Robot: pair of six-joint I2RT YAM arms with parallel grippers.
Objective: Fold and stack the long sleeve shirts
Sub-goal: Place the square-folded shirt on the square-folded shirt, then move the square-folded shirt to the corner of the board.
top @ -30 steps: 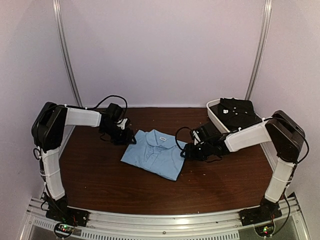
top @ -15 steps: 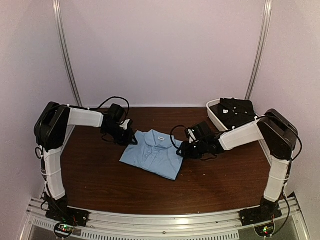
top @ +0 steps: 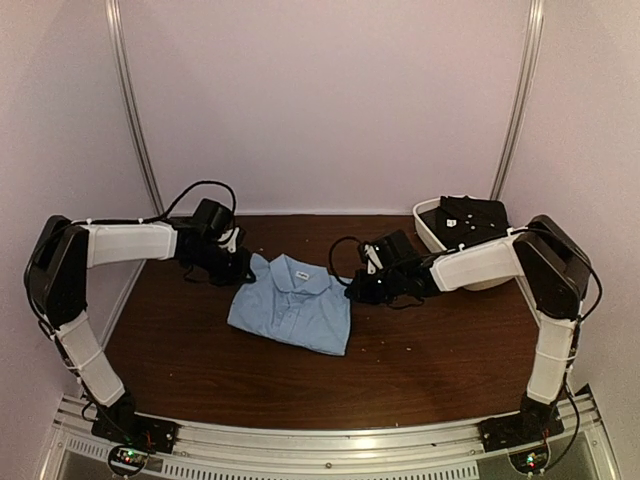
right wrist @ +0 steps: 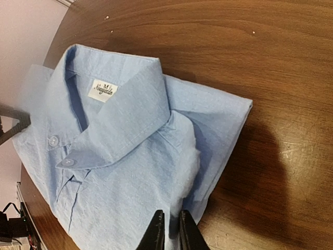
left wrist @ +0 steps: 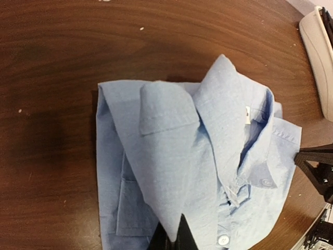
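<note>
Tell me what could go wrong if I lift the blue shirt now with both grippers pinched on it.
1. The left gripper and the right gripper each pinch only a small bit of cloth at opposite edges of the folded light blue shirt. They may have caught just some of the layers, so a lift could pull the folds open.
2. The white tub sits close beside the right forearm; a swing that way could knock it.
</note>
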